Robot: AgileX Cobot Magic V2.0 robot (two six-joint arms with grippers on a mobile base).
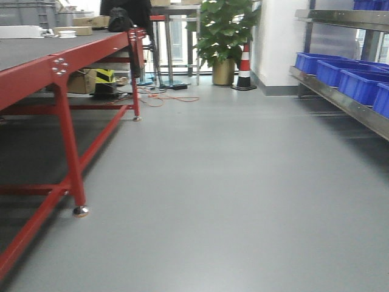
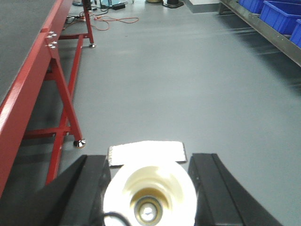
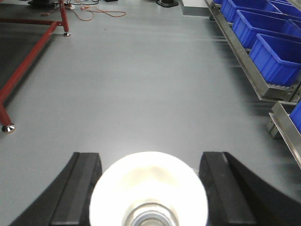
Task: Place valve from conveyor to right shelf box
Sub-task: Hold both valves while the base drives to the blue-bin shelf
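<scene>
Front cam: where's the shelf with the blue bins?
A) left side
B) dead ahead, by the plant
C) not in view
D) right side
D: the shelf carrying the blue bins runs along the right edge of the front view, while the red-framed conveyor is on the left.

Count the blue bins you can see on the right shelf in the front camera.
5. Lower shelf: farthest bin, second bin, third bin, nearest bin. Upper shelf: one blue bin. More may lie beyond the frame.
</scene>
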